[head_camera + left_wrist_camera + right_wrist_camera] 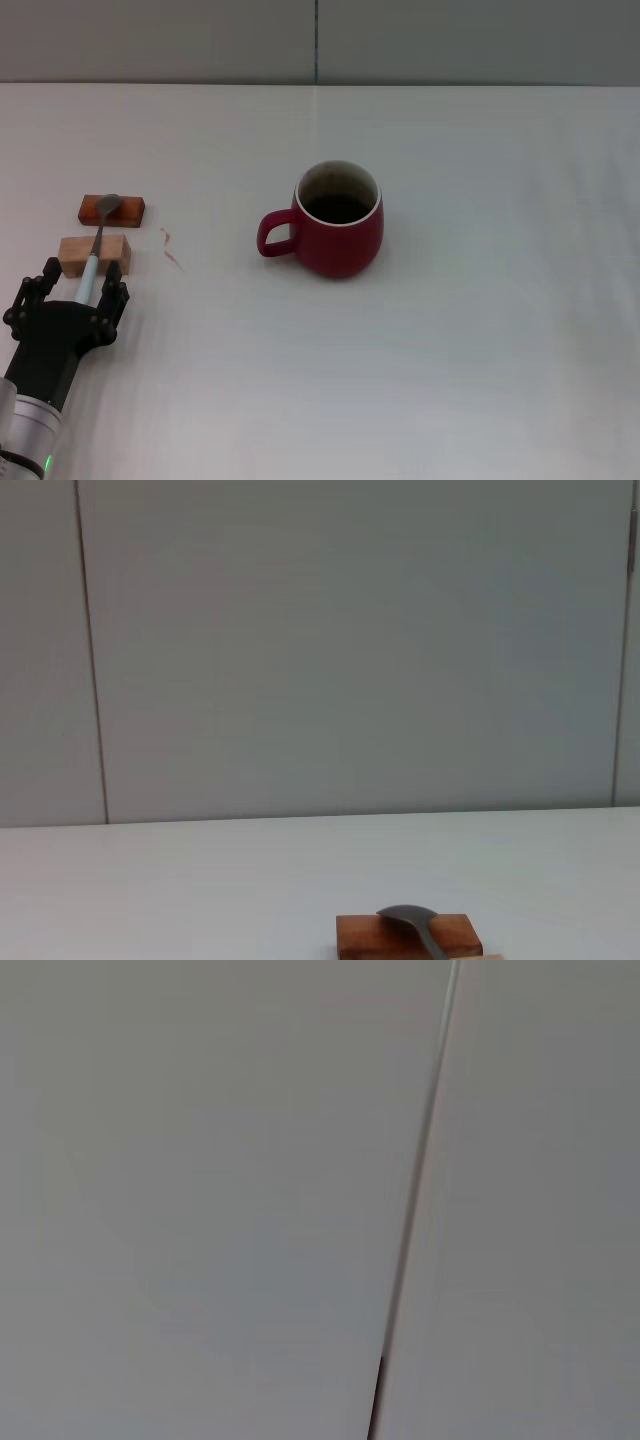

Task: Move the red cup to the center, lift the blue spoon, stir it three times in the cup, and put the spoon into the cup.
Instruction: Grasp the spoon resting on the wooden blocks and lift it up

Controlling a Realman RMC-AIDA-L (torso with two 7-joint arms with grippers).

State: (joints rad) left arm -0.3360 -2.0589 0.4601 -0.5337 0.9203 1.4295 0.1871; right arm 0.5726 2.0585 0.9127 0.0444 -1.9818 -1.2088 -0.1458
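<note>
The red cup (pixel 340 235) stands upright near the middle of the table, its handle pointing to the left, with dark liquid inside. The blue spoon (pixel 97 250) lies at the far left across two wooden blocks. Its grey bowl (pixel 405 917) rests on the darker block. My left gripper (pixel 84 278) is low at the handle end of the spoon. Its fingers (pixel 116 292) stand open on either side of the pale handle, with gaps showing. The right gripper is out of view.
The darker wooden block (pixel 113 209) sits farther back and the lighter block (pixel 94 253) nearer my gripper. A small reddish mark (pixel 170 247) lies on the white table (pixel 480 330) between the blocks and the cup. A grey wall (pixel 340 650) stands behind the table.
</note>
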